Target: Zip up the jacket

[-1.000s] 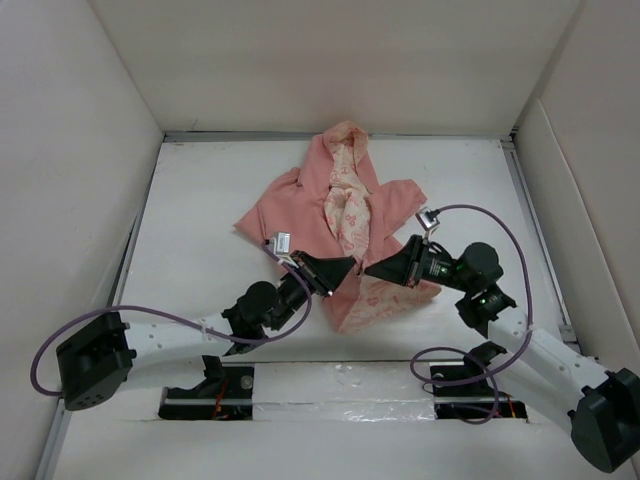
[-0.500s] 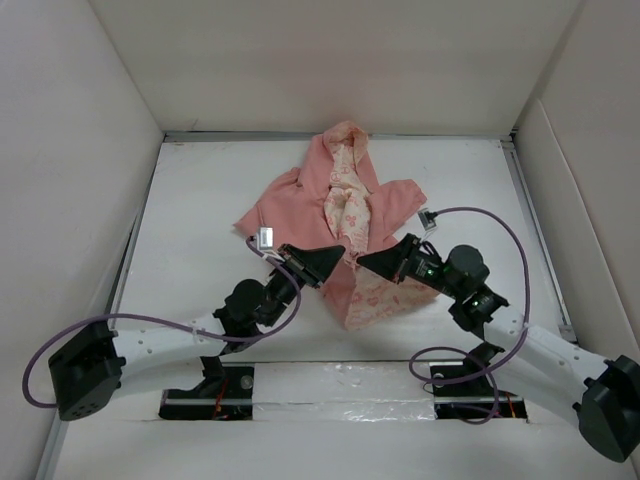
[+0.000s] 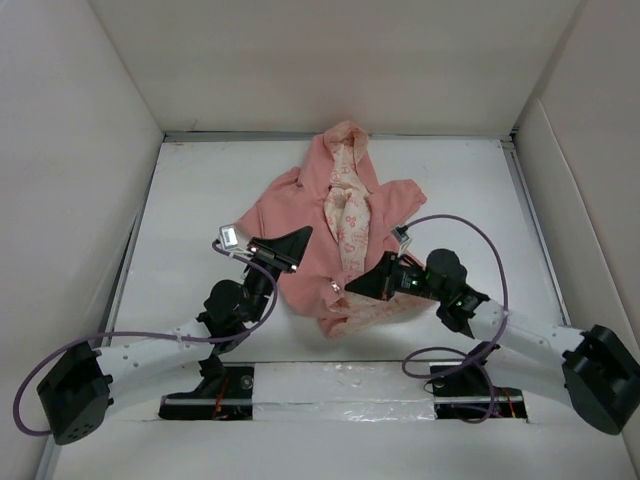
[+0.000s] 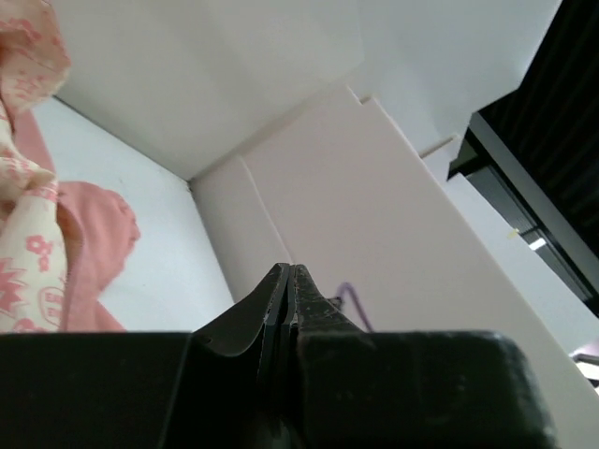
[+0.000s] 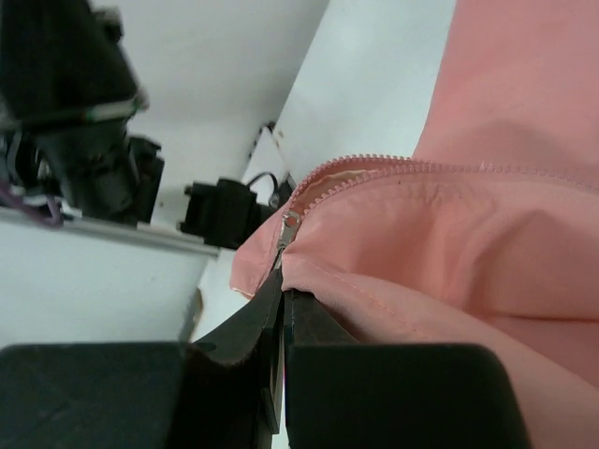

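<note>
Hovering left gripper (image 4: 288,277): above the jacket's (image 3: 300,200) panel nearest the left arm, tips tilted up toward the far wall; jaws pressed together with nothing between them.
Jacket: salmon-pink, spread around the middle of the white desk (image 3: 190,200), hood (image 3: 345,140) toward the far wall, front lying apart to show the cream printed lining (image 3: 350,205).
Zipper pull (image 5: 289,223): at the jacket's near hem, where the teeth end.
Right gripper (image 5: 283,282): at the jacket's near hem, just under the zipper pull; jaws clamped tight on the pull's thin tab.
</note>
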Controlling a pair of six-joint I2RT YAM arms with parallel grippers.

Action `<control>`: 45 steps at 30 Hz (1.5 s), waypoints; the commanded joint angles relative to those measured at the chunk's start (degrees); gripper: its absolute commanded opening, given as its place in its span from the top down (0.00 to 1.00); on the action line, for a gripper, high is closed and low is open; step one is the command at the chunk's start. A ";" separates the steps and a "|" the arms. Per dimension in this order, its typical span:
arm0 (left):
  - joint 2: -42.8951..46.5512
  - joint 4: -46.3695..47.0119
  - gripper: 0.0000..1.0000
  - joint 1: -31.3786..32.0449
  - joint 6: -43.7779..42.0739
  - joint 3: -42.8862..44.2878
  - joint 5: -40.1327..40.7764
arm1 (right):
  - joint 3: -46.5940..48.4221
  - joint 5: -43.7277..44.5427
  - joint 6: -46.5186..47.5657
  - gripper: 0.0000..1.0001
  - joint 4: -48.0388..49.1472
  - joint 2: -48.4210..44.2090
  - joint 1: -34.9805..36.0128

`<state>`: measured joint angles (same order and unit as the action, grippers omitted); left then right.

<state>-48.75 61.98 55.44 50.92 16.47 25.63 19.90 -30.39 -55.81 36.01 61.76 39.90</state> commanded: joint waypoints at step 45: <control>-45.72 -44.66 0.34 -17.56 -21.12 31.95 -25.36 | -6.19 9.65 19.43 1.00 -36.62 -15.35 2.02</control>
<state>-93.56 14.96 36.77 32.91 45.21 1.39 14.04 -21.37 -36.88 -4.19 46.39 41.36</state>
